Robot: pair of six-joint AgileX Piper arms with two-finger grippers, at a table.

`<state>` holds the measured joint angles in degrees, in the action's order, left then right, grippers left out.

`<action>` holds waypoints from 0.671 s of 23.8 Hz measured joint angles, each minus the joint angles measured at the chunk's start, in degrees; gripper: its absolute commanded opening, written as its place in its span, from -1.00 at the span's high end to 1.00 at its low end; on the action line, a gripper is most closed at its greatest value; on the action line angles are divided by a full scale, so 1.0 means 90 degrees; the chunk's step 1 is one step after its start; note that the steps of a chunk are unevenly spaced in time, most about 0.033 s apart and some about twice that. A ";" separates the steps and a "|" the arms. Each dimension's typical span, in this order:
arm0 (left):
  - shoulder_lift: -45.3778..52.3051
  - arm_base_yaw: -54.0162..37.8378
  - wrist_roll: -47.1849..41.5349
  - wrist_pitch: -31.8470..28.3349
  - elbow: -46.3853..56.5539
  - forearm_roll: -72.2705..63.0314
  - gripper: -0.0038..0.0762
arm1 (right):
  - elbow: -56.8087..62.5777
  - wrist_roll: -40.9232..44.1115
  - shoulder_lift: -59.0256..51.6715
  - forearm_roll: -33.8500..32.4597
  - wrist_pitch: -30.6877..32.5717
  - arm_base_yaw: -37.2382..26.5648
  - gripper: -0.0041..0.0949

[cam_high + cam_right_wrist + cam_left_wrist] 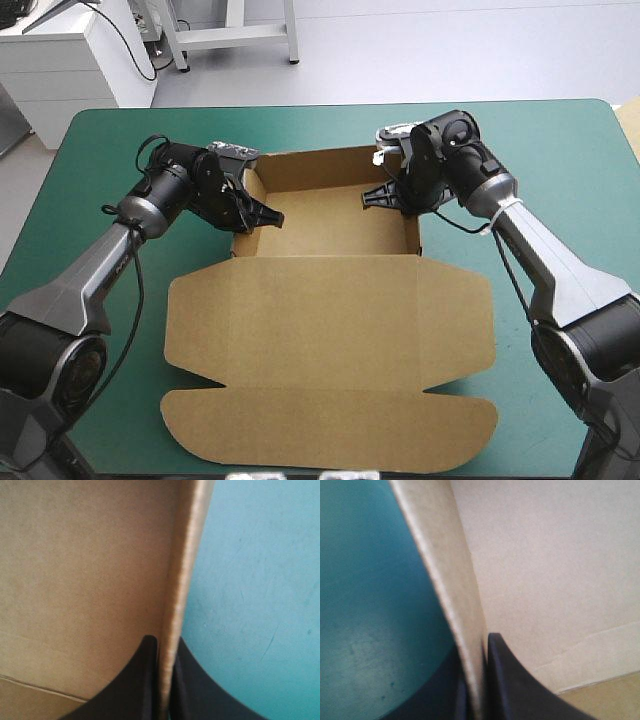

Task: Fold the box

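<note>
Box (pixel 300 290) sits mid-table (pixel 560 150): open tray (pixel 325 222) at the far end, empty, lid (pixel 330 400) flat toward the near edge. Your left gripper (pixel 258 213) is clamped on the tray's left wall and your right gripper (pixel 386 196) on its right wall, each straddling the board. Walls run near-far; neither arm is nearer.

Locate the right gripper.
High view: the right gripper is shut on the right wall of the box, toward the far edge of the table, opposite the left gripper on the left wall.
</note>
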<state>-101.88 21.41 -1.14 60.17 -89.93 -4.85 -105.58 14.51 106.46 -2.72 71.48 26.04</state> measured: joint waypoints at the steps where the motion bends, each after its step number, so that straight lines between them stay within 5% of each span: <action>1: -0.0116 0.0000 0.0024 0.0063 0.0000 -0.0093 0.92 | 0.0181 0.0031 0.0000 0.0000 0.0000 0.0000 0.96; 13: -0.0687 0.0026 0.0127 0.0518 -0.0162 -0.0269 0.92 | 0.0853 0.0155 0.0007 -0.0058 -0.0350 0.0000 0.94; 16: -0.0701 0.0026 0.0215 0.0547 -0.0191 -0.0274 0.85 | 0.0855 0.0246 0.0027 -0.0125 -0.0364 0.0007 0.66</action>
<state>-108.19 21.64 0.79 65.09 -91.64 -7.32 -97.89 16.72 106.70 -3.84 68.20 26.11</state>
